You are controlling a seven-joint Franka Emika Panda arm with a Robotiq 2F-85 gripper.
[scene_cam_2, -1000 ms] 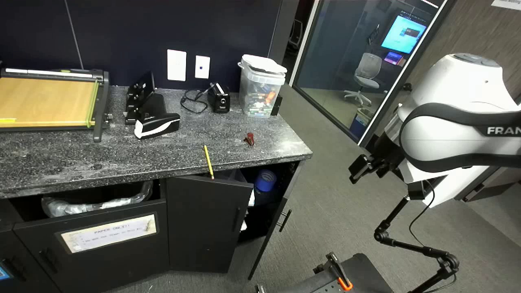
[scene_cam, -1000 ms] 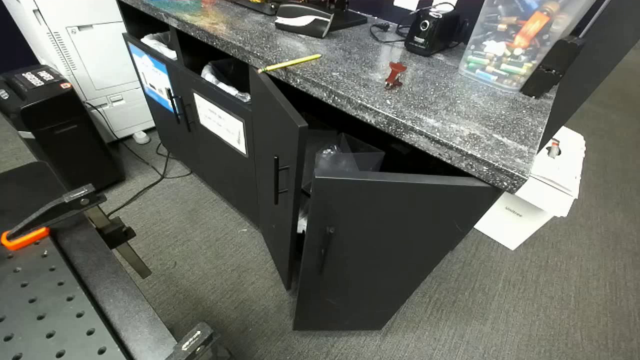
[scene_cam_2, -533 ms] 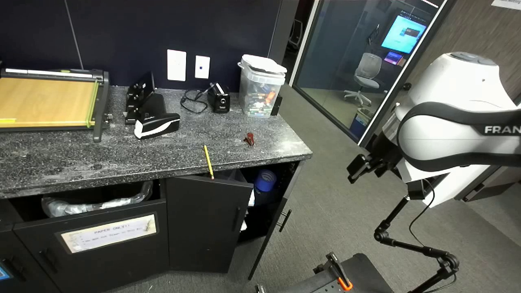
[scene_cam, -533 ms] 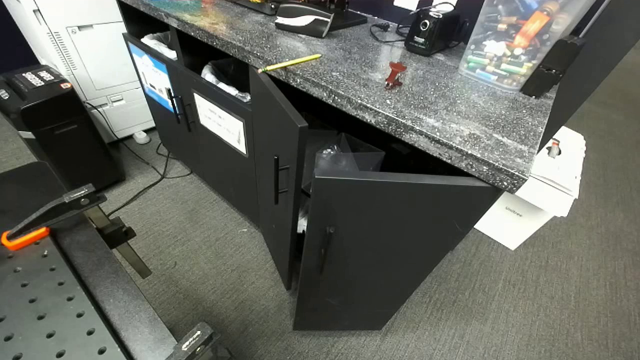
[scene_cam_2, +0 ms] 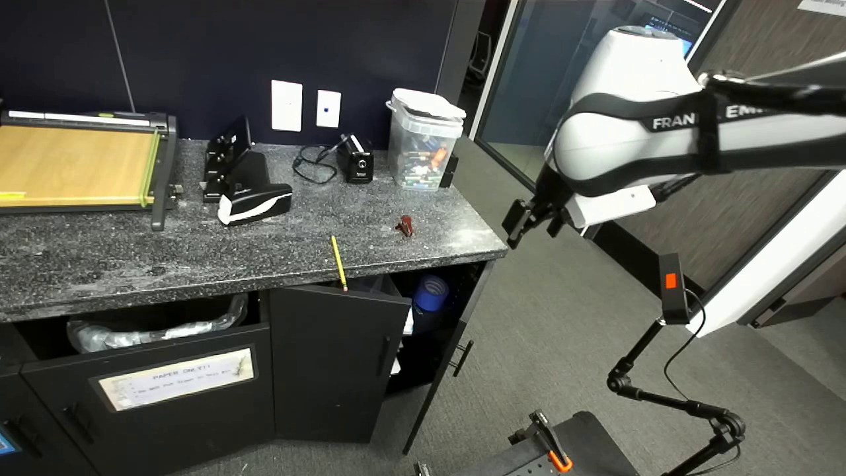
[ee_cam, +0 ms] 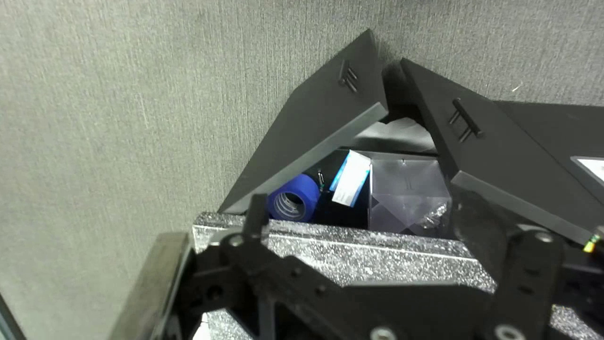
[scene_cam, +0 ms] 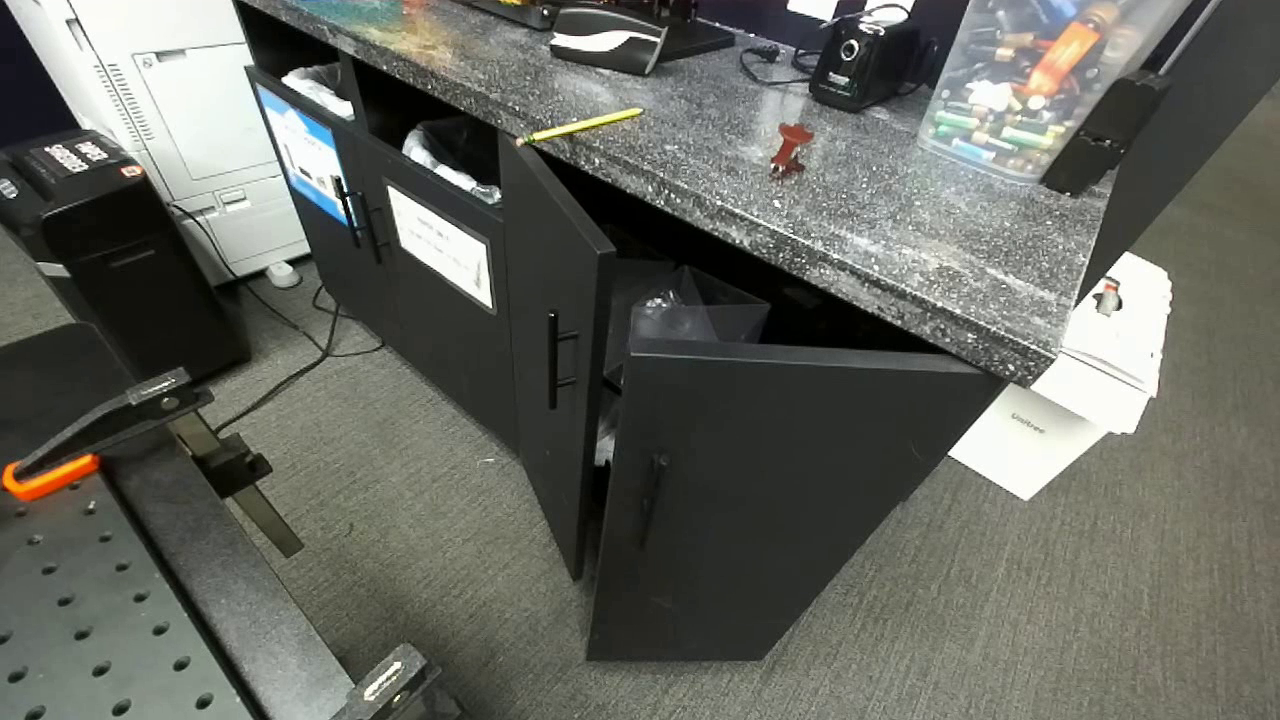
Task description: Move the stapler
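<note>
Along a dark wall (scene_cam_2: 198, 59) stood a black cabinet (scene_cam: 450, 340) under a speckled grey countertop (scene_cam_2: 310, 218), and two of its doors (scene_cam_2: 330, 370) hung ajar. The white robot arm (scene_cam_2: 615, 149) spanned the right side of an exterior view. At the left there, a wood-topped paper cutter (scene_cam_2: 73, 162) lay on the countertop; a clear tub (scene_cam_2: 429, 125) of batteries (scene_cam: 1010, 135) stood toward the opposite end. The gripper (scene_cam_2: 534, 231) hung near that end's front corner, released, its two fingers (ee_cam: 479, 231) well apart. Between cutter and tub sat a black-and-white device (scene_cam_2: 256, 203) and, just beside the tub, a corded black box (scene_cam_2: 360, 165). The wrist view showed a roll of blue tape (ee_cam: 306, 189) inside the cabinet. A yellow pencil (scene_cam_2: 337, 254) jutted past the countertop's front edge. To the pencil's right in both exterior views, the small dark-red object (scene_cam_2: 405, 227) rested on the countertop, nearer the front edge than the tub and apart from tub and pencil.
</note>
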